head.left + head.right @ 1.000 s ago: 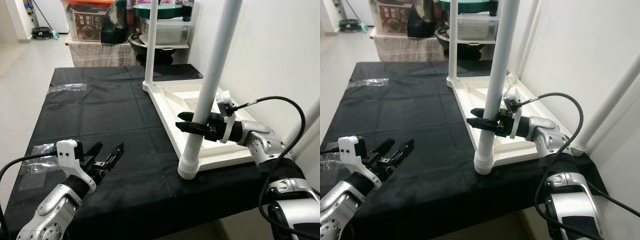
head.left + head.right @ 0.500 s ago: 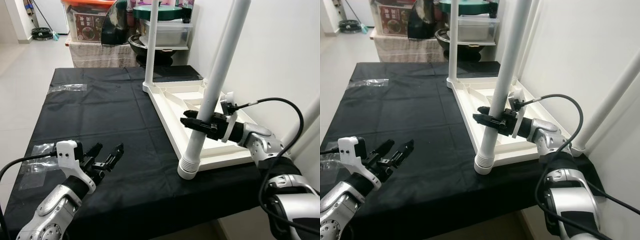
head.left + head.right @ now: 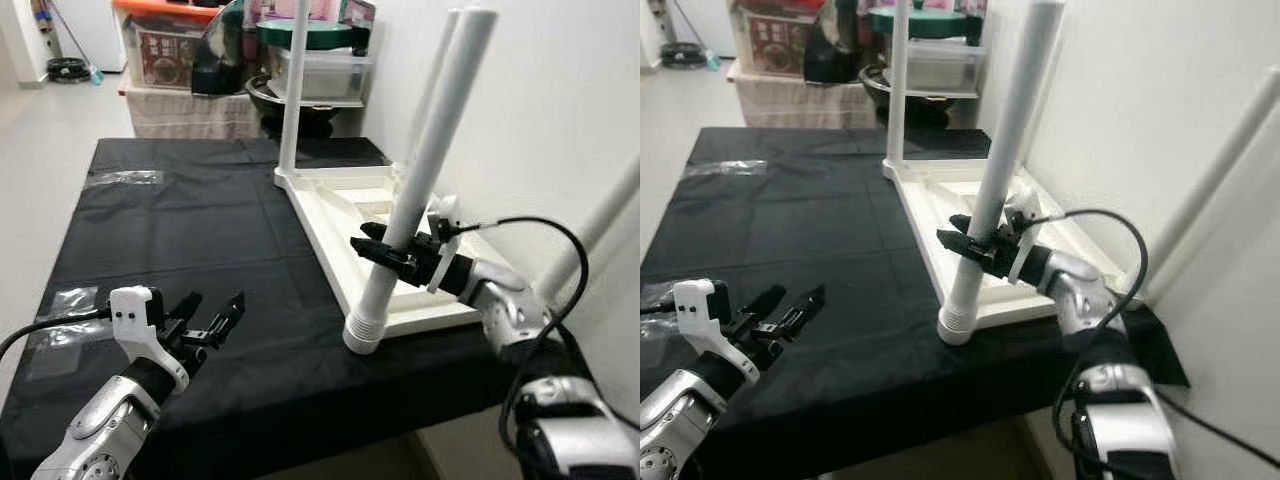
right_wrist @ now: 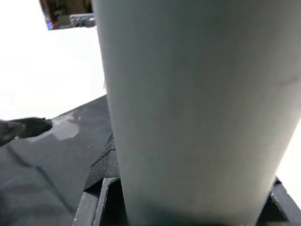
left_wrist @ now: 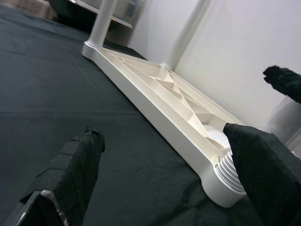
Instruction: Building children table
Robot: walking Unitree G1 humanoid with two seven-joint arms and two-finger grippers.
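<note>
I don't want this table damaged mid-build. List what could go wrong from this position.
1. The near leg leans instead of standing square in its corner socket; if the right gripper, clamped around it, turns it now, the threads may cross or the socket may crack.
2. That corner of the upturned tabletop sits near the edge of the black cloth; side force could push it off.
3. The left gripper hovers open, bracing nothing, so the tabletop may slide.

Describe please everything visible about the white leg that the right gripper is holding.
The white leg is a long, smooth, round tube, plastic by its look, with a ribbed collar at its foot. It stands tilted at the near corner of the upturned white tabletop, on the black cloth. The right gripper is closed around its lower part; nothing else but the tabletop touches it.
</note>
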